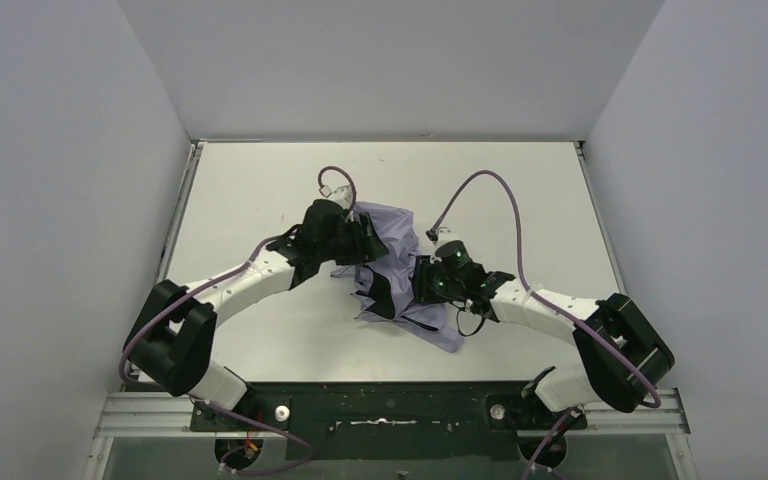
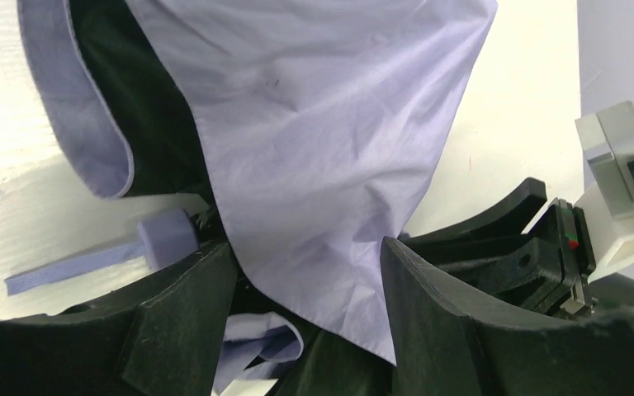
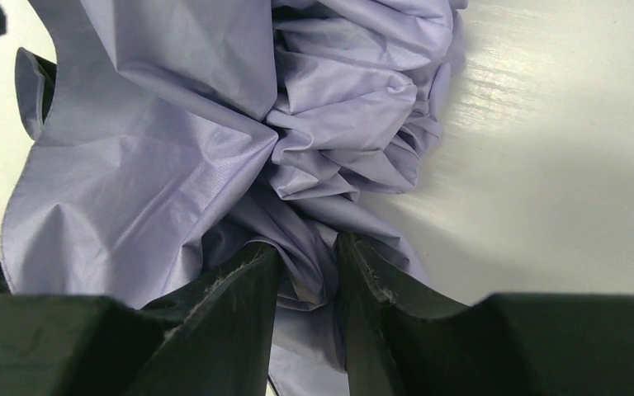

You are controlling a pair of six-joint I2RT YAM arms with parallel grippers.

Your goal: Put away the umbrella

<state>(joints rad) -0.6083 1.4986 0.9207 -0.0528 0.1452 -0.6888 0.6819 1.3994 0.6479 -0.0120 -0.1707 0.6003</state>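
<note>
From the top external camera, the umbrella (image 1: 397, 262) lies collapsed near the middle of the white table (image 1: 250, 185), a crumpled heap of lavender fabric with black patches showing where it folds over. The left gripper (image 1: 364, 241) is at the heap's left edge and the right gripper (image 1: 423, 281) is at its right edge, both touching the fabric. From this height neither set of jaws can be read. The left wrist camera shows more. The left gripper (image 2: 305, 246) has its jaws well apart, and a broad lavender panel of the umbrella (image 2: 322, 157) hangs down through the gap. The panel brushes one finger (image 2: 429, 305) but is not pinched. The black underside of the fabric shows in a curled fold at upper left. A small lavender block (image 2: 165, 235) with a flat strip running from it lies on the table (image 2: 528, 107) just beside the other finger, a detail the other views do not show. Part of the right arm (image 2: 615, 173) stands at the right edge. The right wrist camera shows what the overhead view hides. The right gripper (image 3: 307, 252) has its jaws drawn close, leaving only a narrow gap packed with bunched fabric, so it is clamped on the umbrella (image 3: 165, 165). Beyond the fingers the fabric gathers into tight wrinkles, and bare table (image 3: 561, 165) lies to the right.
</note>
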